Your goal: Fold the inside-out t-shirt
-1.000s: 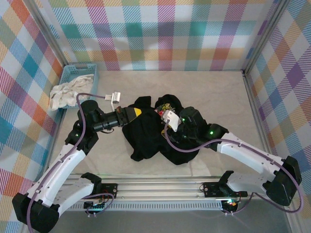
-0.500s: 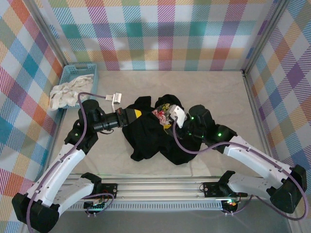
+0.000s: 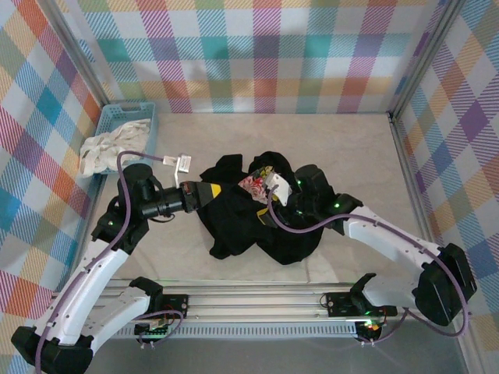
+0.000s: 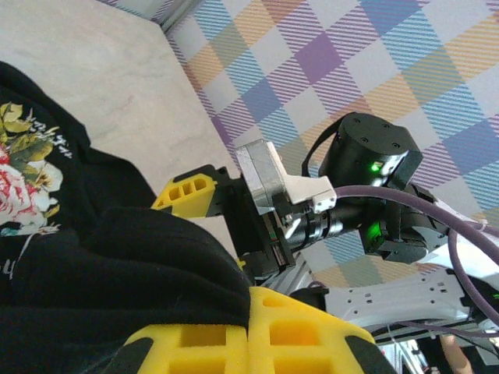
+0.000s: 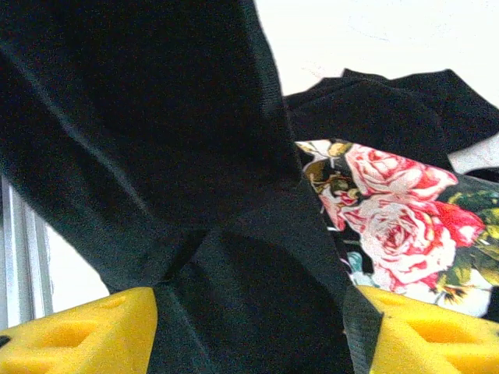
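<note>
The inside-out t-shirt (image 3: 248, 227) lies as a crumpled black heap in the middle of the table, its rose print (image 3: 256, 182) turned up near the top. At the heap's left edge, my left gripper (image 3: 215, 189) is shut on a fold of the black cloth; its yellow pads (image 4: 304, 323) meet in the left wrist view with cloth (image 4: 117, 265) pinched beside them. My right gripper (image 3: 265, 201) is held above the right of the heap and stands open. Its yellow fingers (image 5: 86, 335) are wide apart with black cloth (image 5: 257, 288) between them, beside the print (image 5: 390, 210).
A blue basket (image 3: 111, 117) holding a white-cream cloth (image 3: 105, 152) stands at the far left against the checked wall. A metal rail (image 3: 249, 300) runs along the near edge. Bare table lies behind and to the right of the heap.
My right gripper's jaws have widened, and it has shifted a little over the heap near the print. The left gripper has kept its hold and drawn slightly leftward.
</note>
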Controlling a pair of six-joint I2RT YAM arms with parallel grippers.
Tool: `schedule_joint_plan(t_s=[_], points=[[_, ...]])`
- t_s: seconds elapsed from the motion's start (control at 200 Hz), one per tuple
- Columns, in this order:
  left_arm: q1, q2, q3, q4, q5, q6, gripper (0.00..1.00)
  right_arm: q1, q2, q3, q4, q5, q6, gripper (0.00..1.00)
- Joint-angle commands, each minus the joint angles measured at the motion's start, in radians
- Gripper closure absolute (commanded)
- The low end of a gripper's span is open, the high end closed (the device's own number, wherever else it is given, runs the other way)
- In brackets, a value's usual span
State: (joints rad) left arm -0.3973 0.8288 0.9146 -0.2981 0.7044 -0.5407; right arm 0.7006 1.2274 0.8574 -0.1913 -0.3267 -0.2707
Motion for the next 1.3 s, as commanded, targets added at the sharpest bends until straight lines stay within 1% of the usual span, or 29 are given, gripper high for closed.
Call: schedule_joint_plan(t_s=[0.0,0.095,0.14,0.18,0.185,0.24,0.285,0.32,0.455,0.56,0.575,0.605,0.685,0.735,0.8,0.935,0.96,1.08,1.135,1.225,1.295], points=[[-0.008,-0.02,0.041,-0.062,-0.046,0.064,1.0,0.004,0.038,0.012,0.121,-0.098,-0.056,0.34],[-0.008,-0.009,0.044,-0.097,-0.111,0.068,1.0,0.005,0.073,0.05,0.097,-0.098,-0.065,0.34],[-0.008,0.001,0.042,-0.094,-0.124,0.063,1.0,0.006,0.079,0.057,0.087,-0.061,-0.053,0.34],[-0.008,0.007,0.035,-0.081,-0.125,0.05,1.0,0.005,0.086,0.071,0.063,0.017,-0.029,0.35],[-0.008,0.008,0.033,-0.08,-0.125,0.049,1.0,0.005,0.087,0.072,0.06,0.048,-0.029,0.35],[-0.008,0.018,0.026,-0.069,-0.127,0.041,1.0,0.001,0.099,0.099,0.004,0.188,0.023,0.35],[-0.008,0.022,0.024,-0.08,-0.146,0.043,1.0,-0.007,0.102,0.113,-0.037,0.26,0.063,0.35],[-0.008,0.023,0.022,-0.091,-0.16,0.051,1.0,-0.016,0.099,0.114,-0.057,0.279,0.095,0.35],[-0.008,-0.001,0.021,-0.158,-0.23,0.094,1.0,-0.029,0.081,0.08,-0.059,0.201,0.141,0.35],[-0.008,-0.038,0.018,-0.244,-0.329,0.131,1.0,-0.029,0.113,0.101,-0.092,0.238,0.163,0.35],[-0.008,-0.042,0.013,-0.257,-0.341,0.135,1.0,-0.029,0.121,0.107,-0.101,0.241,0.192,0.36],[-0.008,-0.05,0.004,-0.281,-0.363,0.137,1.0,-0.029,0.134,0.121,-0.117,0.25,0.201,0.36],[-0.007,-0.063,-0.035,-0.333,-0.395,0.134,1.0,-0.03,0.158,0.14,-0.124,0.265,0.207,0.36],[-0.008,-0.07,-0.065,-0.347,-0.401,0.127,1.0,-0.029,0.167,0.145,-0.111,0.254,0.208,0.36],[-0.008,-0.084,-0.093,-0.338,-0.383,0.116,1.0,-0.029,0.18,0.153,-0.094,0.2,0.202,0.36],[-0.008,-0.113,-0.09,-0.286,-0.358,0.1,1.0,-0.027,0.202,0.154,-0.045,0.017,0.18,0.37],[-0.008,-0.116,-0.086,-0.271,-0.352,0.095,1.0,-0.028,0.201,0.15,-0.034,-0.022,0.136,0.37],[-0.008,-0.094,-0.052,-0.194,-0.278,0.064,1.0,-0.006,0.173,0.115,0.061,-0.155,0.081,0.37],[-0.007,-0.072,-0.031,-0.171,-0.235,0.049,1.0,0.023,0.148,0.103,0.121,-0.159,0.047,0.35],[-0.008,-0.046,-0.006,-0.156,-0.181,0.027,1.0,0.066,0.113,0.086,0.229,-0.118,-0.01,0.31],[-0.008,-0.041,0.005,-0.15,-0.16,0.012,1.0,0.088,0.105,0.084,0.292,-0.113,-0.056,0.24]])
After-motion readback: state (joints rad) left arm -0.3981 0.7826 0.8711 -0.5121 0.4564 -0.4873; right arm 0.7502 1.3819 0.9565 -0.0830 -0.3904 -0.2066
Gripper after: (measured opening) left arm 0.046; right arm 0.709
